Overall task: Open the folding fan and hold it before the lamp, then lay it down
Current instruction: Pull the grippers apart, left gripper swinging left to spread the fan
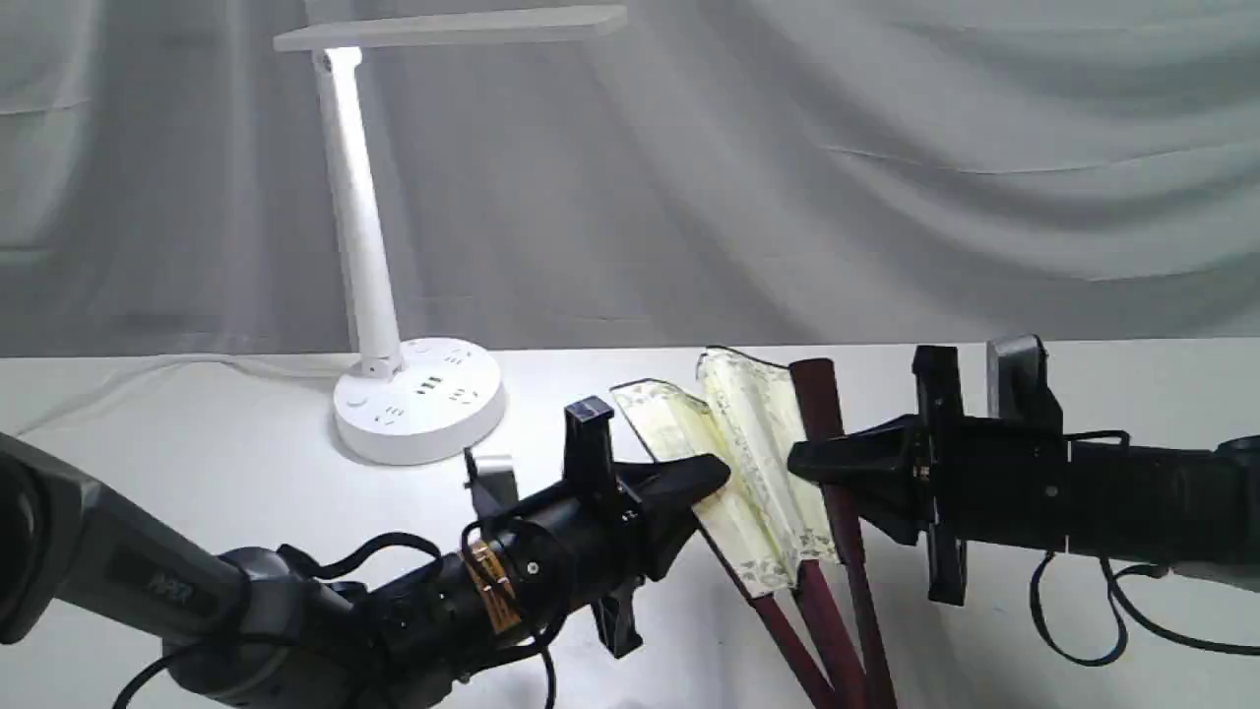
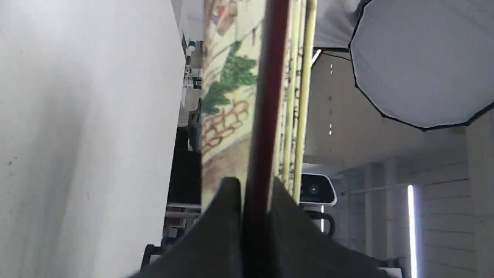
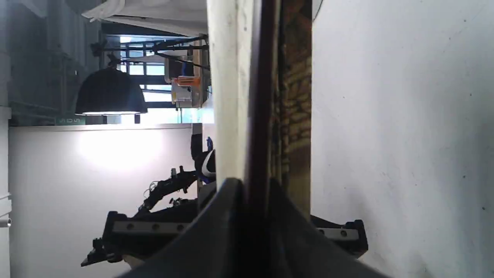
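Fan [image 1: 758, 443] was held partly open: left gripper [image 1: 719, 476] was clamped on its left rib, right gripper [image 1: 797, 461] on its right rib.

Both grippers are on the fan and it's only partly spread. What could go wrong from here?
1. The left gripper and right gripper each pinch only a thin maroon guard of the folding fan. A guard might slip out if they pull apart.
2. The pleats sit bunched between the two grippers, so an uneven pull could tear the paper.
3. The lamp stands just beyond the left gripper. Lifting the fan toward it could knock the stem.
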`<state>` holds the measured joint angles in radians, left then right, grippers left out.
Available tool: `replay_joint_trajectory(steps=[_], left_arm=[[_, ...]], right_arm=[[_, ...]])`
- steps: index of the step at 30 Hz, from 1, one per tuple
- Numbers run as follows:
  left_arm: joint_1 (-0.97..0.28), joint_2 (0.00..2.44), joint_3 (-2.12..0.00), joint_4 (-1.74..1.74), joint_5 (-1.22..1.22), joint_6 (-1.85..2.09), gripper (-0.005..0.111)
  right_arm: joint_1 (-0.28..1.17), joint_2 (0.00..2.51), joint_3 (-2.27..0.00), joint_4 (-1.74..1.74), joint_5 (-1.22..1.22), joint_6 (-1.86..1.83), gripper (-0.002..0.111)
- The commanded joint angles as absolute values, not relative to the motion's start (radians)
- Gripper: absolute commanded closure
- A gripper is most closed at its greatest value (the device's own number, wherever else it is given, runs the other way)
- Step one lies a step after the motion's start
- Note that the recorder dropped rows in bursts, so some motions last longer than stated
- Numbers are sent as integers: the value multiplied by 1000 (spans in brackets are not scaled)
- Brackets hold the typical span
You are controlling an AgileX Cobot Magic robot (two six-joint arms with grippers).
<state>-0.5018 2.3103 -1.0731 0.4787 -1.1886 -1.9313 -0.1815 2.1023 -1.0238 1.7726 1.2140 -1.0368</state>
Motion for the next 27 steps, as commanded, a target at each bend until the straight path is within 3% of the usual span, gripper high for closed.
replay_joint_trajectory(steps=[1,13,27], left_arm=[[-499,2304,-1076,332,-1221,-1963,107],[-499,2304,-1076,233,-1221,-1954,107],[-499,2258,-1076,14,-1221,-1770,107]], right_arm=[[-190,2100,-1026,1744,1184,-1072,108],[-202,2100,-1026,1744,1120,-1072,108],[-348,2100,-1026,1744,1173,-1070,108]])
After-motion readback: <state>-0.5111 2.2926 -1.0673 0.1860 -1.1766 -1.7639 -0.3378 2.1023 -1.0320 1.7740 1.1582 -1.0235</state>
